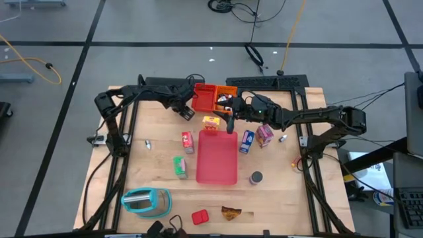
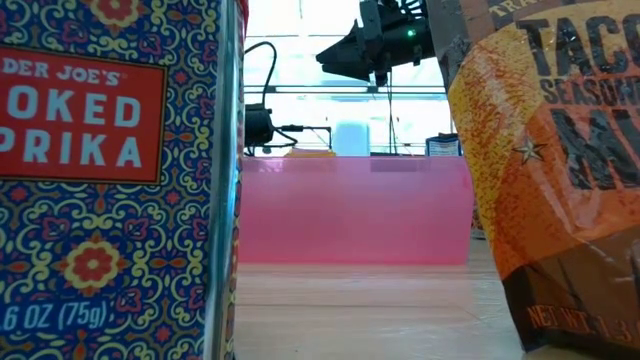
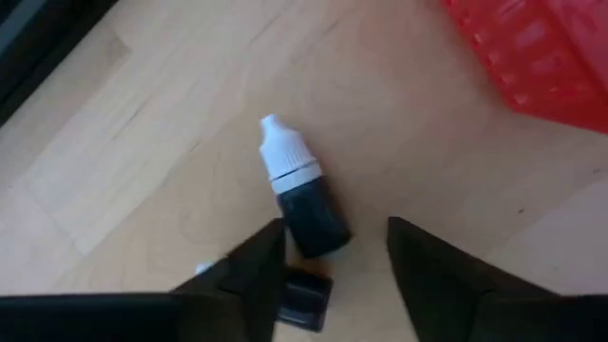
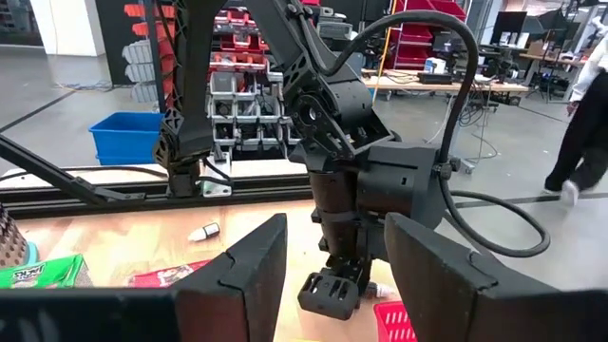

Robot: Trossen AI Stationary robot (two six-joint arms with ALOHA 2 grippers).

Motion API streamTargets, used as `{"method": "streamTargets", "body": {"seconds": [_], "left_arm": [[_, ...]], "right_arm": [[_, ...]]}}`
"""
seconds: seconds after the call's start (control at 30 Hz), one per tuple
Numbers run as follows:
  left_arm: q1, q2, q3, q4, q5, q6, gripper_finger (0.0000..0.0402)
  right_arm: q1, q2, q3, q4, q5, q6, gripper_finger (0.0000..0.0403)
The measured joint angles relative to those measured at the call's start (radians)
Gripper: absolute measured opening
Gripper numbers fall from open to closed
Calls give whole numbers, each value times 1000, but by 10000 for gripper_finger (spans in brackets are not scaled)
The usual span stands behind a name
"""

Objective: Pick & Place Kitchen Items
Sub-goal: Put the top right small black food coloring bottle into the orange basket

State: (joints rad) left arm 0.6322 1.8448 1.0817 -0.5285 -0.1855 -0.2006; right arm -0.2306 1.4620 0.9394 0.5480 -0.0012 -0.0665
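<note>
High view first, and I read it from the biggest things down. My wooden table (image 1: 158,178) carries the flat pink-red tray (image 1: 217,157) at its centre, with the red and orange bins (image 1: 210,98) at the far edge and a teal toaster-like appliance (image 1: 145,200) near the front left corner.

Both arms reach in toward the bins. My left gripper (image 3: 334,261) hangs low over the bare wood just beside the red bin (image 3: 541,52); its fingers (image 3: 249,275) stand partly apart on either side of a small dark dropper bottle (image 3: 302,195) with a white cap, which lies on its side on the table. The bottle's base sits in the gap, but I cannot tell whether the pads touch it. My right gripper (image 4: 332,252) hovers above the far end of the tray, its jaws moderately spread with nothing between them, facing the left arm's wrist (image 4: 366,180).

Around the tray lie the smaller groceries: a red box (image 1: 188,141) and a green box (image 1: 180,166) to its left, a yellow box (image 1: 211,121) at its far end, a blue box (image 1: 246,141) and a pink box (image 1: 265,134) to its right, a grey can (image 1: 256,177) near its front right corner. A red paprika tin (image 1: 199,216) and a brown taco seasoning packet (image 1: 230,213) sit at the front edge.
</note>
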Motion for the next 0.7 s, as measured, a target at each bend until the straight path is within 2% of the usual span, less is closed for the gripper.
{"method": "streamTargets", "body": {"seconds": [0.27,0.7], "left_arm": [[5,3,-1,10,-2,13,16],[4,-42,-3,-36,-29,-36,7]], "right_arm": [[0,0,0,0,0,-2,171],[0,0,0,-20,0,-2,171]]}}
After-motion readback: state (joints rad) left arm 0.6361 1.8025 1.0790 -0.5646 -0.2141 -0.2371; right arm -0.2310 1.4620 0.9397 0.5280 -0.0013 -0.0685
